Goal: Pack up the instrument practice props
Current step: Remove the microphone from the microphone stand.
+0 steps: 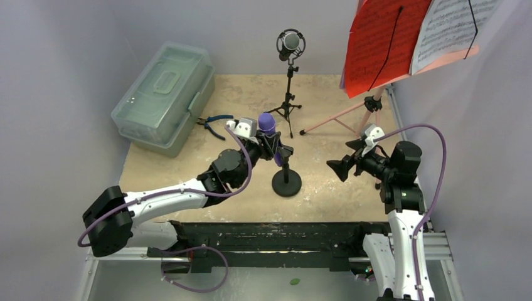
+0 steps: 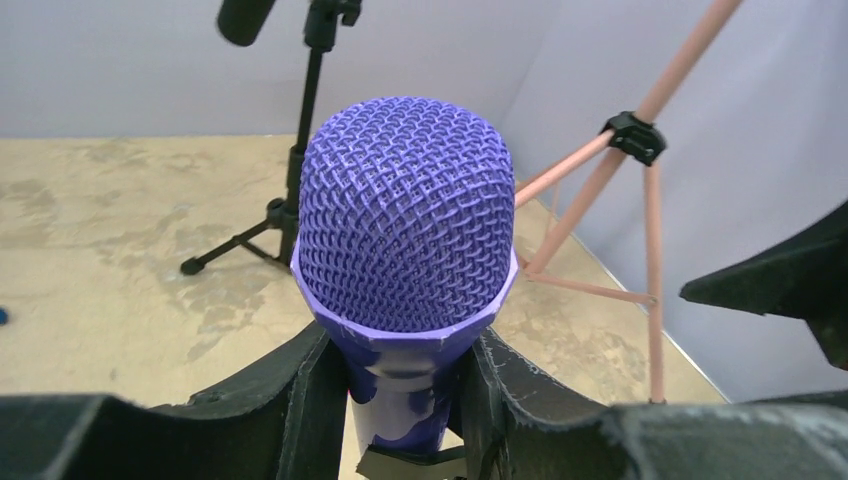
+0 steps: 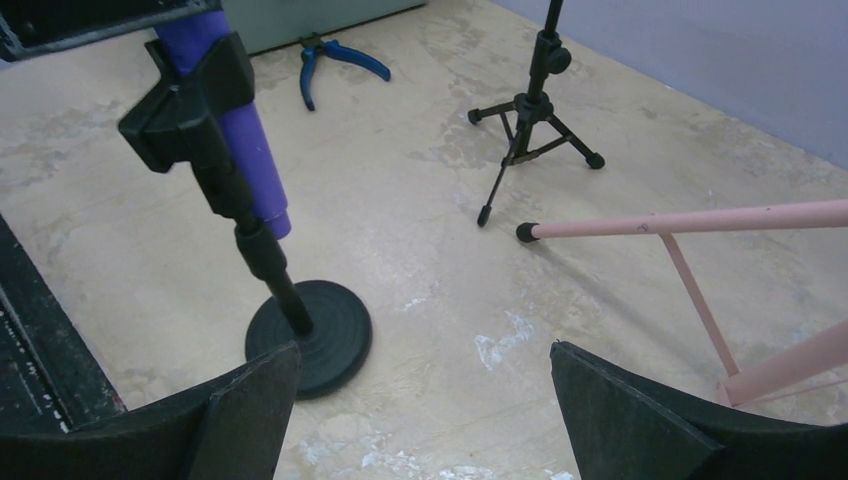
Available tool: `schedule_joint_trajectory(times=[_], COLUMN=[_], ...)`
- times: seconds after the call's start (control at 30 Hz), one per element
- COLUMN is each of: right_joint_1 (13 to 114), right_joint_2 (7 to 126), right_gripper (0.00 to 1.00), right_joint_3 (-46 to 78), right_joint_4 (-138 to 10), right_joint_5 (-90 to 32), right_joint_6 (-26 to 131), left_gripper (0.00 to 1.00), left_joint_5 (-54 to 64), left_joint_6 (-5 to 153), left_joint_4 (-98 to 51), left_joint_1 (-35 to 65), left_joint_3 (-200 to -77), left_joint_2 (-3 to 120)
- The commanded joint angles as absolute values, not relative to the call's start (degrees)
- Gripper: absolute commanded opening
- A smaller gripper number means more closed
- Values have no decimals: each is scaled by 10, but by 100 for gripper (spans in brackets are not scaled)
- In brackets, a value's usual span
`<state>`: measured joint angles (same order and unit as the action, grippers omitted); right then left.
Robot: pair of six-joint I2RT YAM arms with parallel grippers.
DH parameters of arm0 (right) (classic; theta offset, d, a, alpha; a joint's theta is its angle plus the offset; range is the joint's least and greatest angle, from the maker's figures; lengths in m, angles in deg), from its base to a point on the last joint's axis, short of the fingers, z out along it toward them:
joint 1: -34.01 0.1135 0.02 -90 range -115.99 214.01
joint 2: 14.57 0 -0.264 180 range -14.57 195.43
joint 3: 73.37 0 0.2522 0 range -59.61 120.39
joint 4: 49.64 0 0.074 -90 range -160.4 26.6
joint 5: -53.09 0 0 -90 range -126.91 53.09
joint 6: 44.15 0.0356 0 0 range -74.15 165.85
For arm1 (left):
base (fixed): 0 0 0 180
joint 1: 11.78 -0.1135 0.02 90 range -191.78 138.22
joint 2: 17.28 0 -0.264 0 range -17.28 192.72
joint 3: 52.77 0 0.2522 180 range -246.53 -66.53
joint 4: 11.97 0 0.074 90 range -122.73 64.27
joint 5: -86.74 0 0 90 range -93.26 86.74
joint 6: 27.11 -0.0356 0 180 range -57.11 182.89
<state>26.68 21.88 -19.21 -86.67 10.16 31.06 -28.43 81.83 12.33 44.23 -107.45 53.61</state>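
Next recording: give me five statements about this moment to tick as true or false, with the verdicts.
1. The left pincer is closed on the purple microphone. True.
2. The right pincer holds something. False: it is open and empty, above the table.
3. The purple microphone lies flat on the table. False: it sits in the clip of the round-based stand.
4. The plastic case has its lid shut. True.
5. The pliers are inside the plastic case. False: they lie on the table beside it.
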Motion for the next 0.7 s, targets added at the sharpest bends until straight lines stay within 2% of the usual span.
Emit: schedule_joint_trajectory(times=[0.0,0.2,0.33,0.4,0.5,0.67], right_joint_1=[276,277,285,296,314,379], right_joint_2=[229,266,313,335,354,348], right_gripper=[99,99,99,99,99,99], right_joint_3=[-179,-163,-129,-120,-112,-140], right_joint_4=[-882,-920,-1088,-1108,-1091,-894], right_joint_5=[157,290,387,393,380,295], right_joint_6=[285,186,-52,-99,-100,83], left_gripper=[0,0,0,0,0,0], left_joint_5=[-445,-513,-548,-576,-603,-630], left_joint_6=[837,805,784,786,796,812], left_joint_4=[144,143,148,149,141,144], left_joint_1=[501,553,586,600,617,636], left_joint_3=[-1114,-1147,-1168,-1180,-1196,-1202], left_joint_2=[564,597,622,636,654,672])
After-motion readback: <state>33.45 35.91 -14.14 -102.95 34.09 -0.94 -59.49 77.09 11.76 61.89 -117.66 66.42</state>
